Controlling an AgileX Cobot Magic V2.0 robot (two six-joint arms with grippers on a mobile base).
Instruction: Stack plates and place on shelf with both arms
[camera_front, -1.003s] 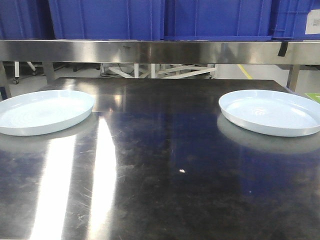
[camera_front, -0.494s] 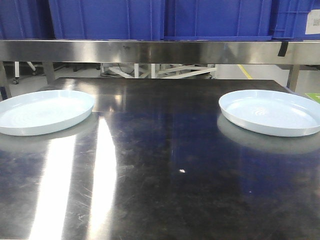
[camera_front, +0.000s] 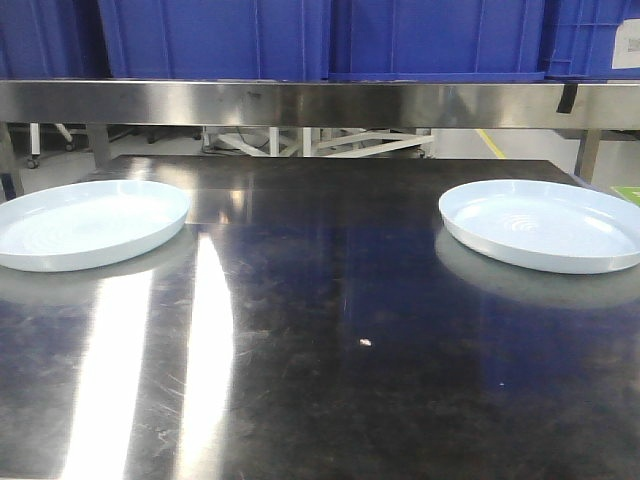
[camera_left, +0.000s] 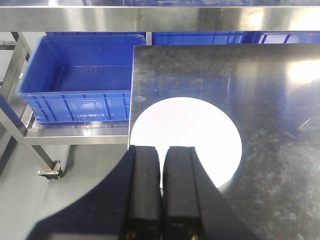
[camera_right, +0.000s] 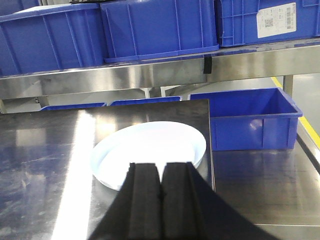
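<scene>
Plates, glossy pale bluish-white, round, shallow: left plate (camera_front: 90, 222) lies flat at the left edge of the dark reflective steel worktop (camera_front: 330, 300), right plate (camera_front: 545, 222) at the worktop's right edge. They are well apart and not yet stacked. Your left end effector (camera_left: 161, 150) is pressed together, holding nothing, poised at the left plate's near side. Your right end effector (camera_right: 161, 167) is the same at the right plate. Likely step: first pickup. Spread the fingers before you descend, take the low rim squarely and lift level, since the gloss may slip. The brushed-steel shelf rail (camera_front: 320, 103) runs above the worktop's far edge.
</scene>
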